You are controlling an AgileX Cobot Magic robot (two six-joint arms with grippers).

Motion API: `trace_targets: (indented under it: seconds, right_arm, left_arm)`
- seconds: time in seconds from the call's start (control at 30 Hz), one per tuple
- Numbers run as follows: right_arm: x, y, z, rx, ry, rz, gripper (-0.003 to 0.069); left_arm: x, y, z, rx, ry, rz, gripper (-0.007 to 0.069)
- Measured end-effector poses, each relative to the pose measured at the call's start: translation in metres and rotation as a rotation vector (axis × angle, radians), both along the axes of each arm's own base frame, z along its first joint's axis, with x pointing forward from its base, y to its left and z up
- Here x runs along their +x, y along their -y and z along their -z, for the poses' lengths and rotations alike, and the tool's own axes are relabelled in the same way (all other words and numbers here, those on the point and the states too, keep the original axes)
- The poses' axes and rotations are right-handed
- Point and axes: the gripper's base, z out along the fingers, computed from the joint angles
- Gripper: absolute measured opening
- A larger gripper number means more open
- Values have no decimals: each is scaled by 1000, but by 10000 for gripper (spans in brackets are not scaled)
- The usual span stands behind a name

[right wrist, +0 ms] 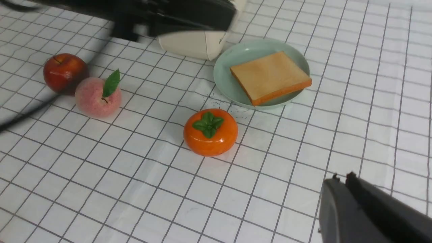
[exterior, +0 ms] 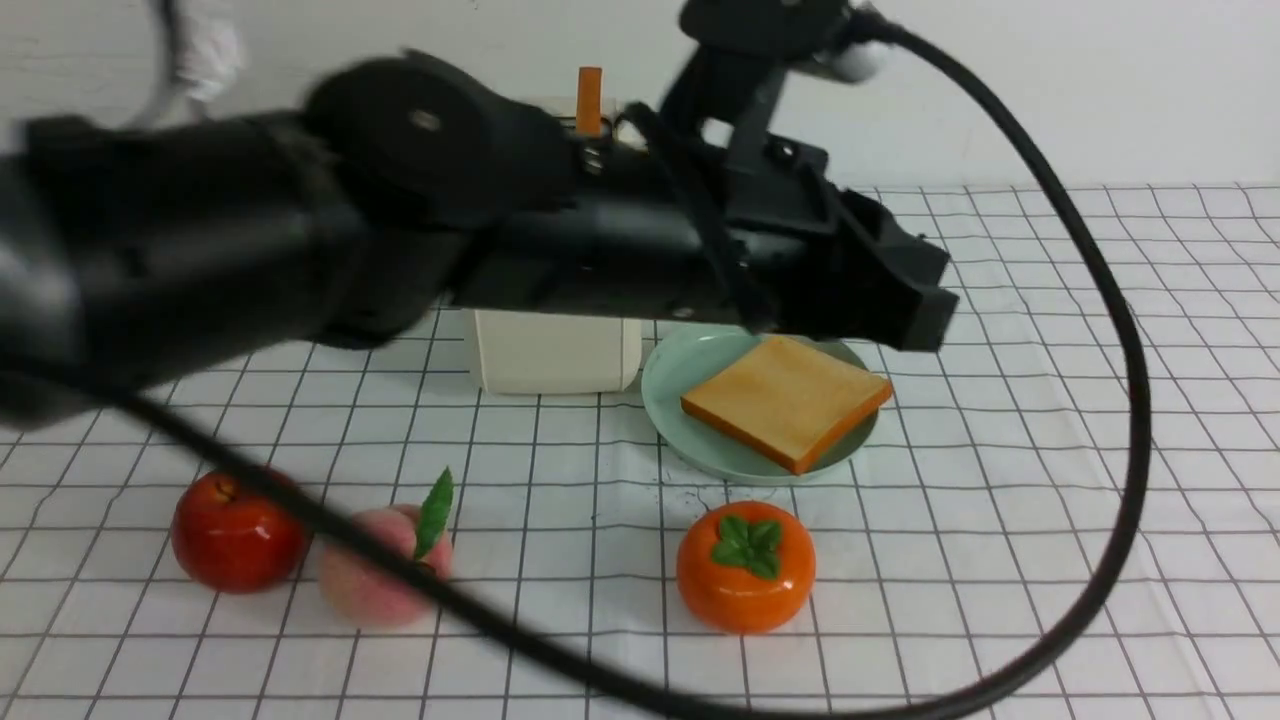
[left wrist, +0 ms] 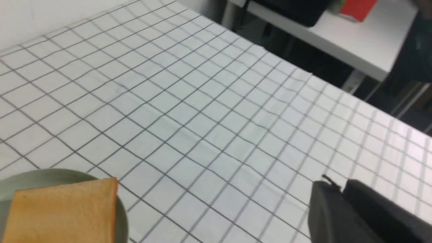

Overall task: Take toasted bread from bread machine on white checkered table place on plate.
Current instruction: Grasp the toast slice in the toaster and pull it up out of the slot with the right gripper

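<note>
One slice of toasted bread (exterior: 785, 400) lies flat on the pale green plate (exterior: 665, 400), to the right of the bread machine (exterior: 555, 350) on the white checkered table (exterior: 1000, 560). My left arm stretches across the front view and hides the bread machine's top. A narrow orange-brown edge (exterior: 590, 100) stands up behind the arm there. My left gripper (exterior: 925, 305) hangs high above bare cloth to the right of the plate, shut and empty (left wrist: 341, 184). The toasted bread (left wrist: 64, 209) and plate (left wrist: 33, 177) lie well below it. My right gripper (right wrist: 341, 177) is shut over bare cloth, well short of the plate (right wrist: 226, 67).
A red apple (exterior: 235, 530), a peach (exterior: 385, 565) and an orange persimmon (exterior: 745, 565) stand in a row in front of the bread machine and plate. A thick black cable (exterior: 1130, 400) loops over the table's right side. Past the table's edge stands another white table (left wrist: 337, 44).
</note>
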Motion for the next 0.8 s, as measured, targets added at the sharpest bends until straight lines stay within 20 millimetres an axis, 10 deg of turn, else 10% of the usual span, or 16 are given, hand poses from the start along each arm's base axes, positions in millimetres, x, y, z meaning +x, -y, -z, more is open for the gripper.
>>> trace_targets:
  seconds: [0.17, 0.37, 0.8]
  right_arm:
    - [61, -9, 9, 105, -133, -27, 34]
    - [132, -38, 7, 198, -200, -216, 34]
    - [276, -204, 12, 68, -178, -262, 127]
  left_arm:
    - [-42, -70, -38, -40, 9, -98, -13]
    - [-74, -138, -32, -40, 6, -319, -13]
    - [-144, -188, -1, -96, 101, -451, -13]
